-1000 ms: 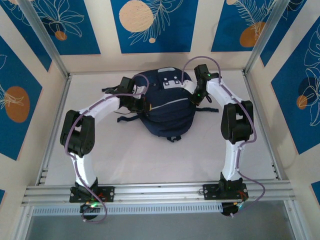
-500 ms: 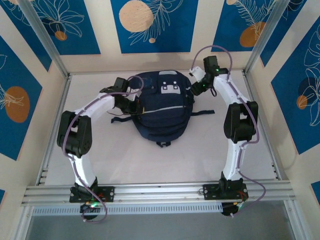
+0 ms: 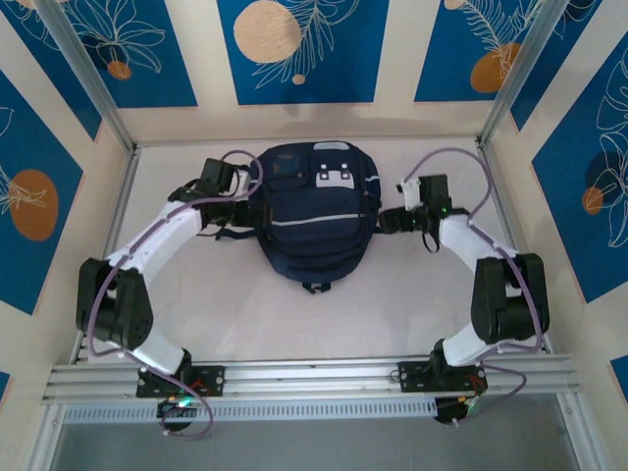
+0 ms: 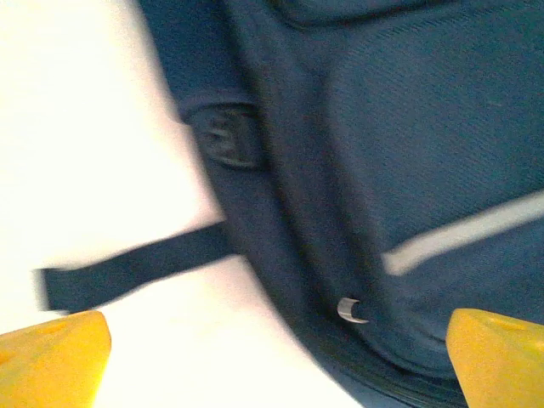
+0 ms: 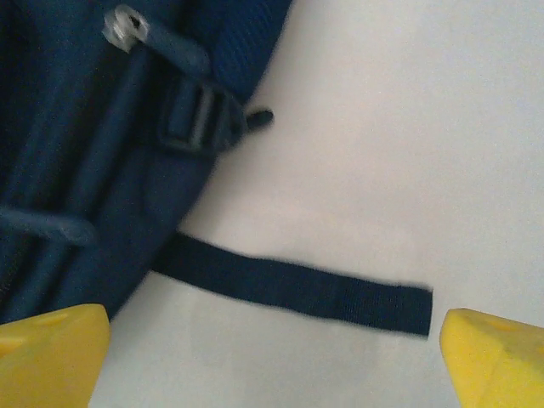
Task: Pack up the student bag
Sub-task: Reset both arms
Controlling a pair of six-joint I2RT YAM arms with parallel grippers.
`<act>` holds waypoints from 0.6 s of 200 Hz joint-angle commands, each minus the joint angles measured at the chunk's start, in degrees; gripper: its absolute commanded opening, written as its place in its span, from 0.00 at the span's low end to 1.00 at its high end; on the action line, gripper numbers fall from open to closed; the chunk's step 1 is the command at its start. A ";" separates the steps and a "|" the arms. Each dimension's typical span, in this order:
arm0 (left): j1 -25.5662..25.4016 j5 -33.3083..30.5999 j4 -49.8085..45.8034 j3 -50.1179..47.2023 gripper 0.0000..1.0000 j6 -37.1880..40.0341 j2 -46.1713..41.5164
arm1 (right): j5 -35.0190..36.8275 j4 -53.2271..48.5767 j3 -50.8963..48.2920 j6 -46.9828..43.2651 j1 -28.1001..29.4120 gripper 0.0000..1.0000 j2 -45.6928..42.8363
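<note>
— What's the tabletop (image 3: 324,324) like?
— White and flat. The student bag (image 3: 312,211) lies on it, front side up, toward the far middle.
— Anything else touching it?
— The bag's black straps. The left strap (image 4: 127,274) and the right strap (image 5: 297,289) trail flat from the bag's sides.

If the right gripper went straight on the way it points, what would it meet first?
Probably the loose black strap, lying across the gap ahead of the open right gripper. The student bag sits left of that line. Depth is unclear.
</note>
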 commanded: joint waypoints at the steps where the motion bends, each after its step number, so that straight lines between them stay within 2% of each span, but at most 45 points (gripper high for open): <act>1: 2.25 -17.29 9.21 -6.33 1.00 4.47 -2.70 | 1.75 16.62 -7.15 5.76 -1.07 0.99 -3.72; 19: 3.78 -21.45 17.87 -12.20 1.00 11.02 -3.69 | 3.52 26.81 -13.27 8.67 -1.78 0.99 -5.10; 29: 5.17 -20.43 20.43 -14.43 1.00 12.48 -3.79 | 5.66 33.07 -16.48 10.28 -1.69 0.99 -5.20; 52: 8.85 -16.22 26.70 -19.88 1.00 10.69 -3.65 | 13.08 44.64 -20.85 12.80 -1.79 0.99 -1.30; 72: 9.69 -14.01 41.08 -28.29 1.00 12.88 -4.53 | 15.35 47.28 -21.96 12.98 -1.21 1.00 -0.92; 95: 9.82 -12.13 61.72 -36.95 1.00 17.11 -3.12 | 11.06 49.02 -23.64 13.36 -2.67 0.99 -1.60; 112: 10.57 -11.50 64.82 -36.98 1.00 17.32 -0.44 | 4.17 52.95 -25.97 13.29 -4.70 0.99 -0.82; 120: 11.04 -10.81 67.14 -37.80 1.00 17.22 0.40 | 5.27 63.07 -29.27 13.21 -4.43 0.99 1.52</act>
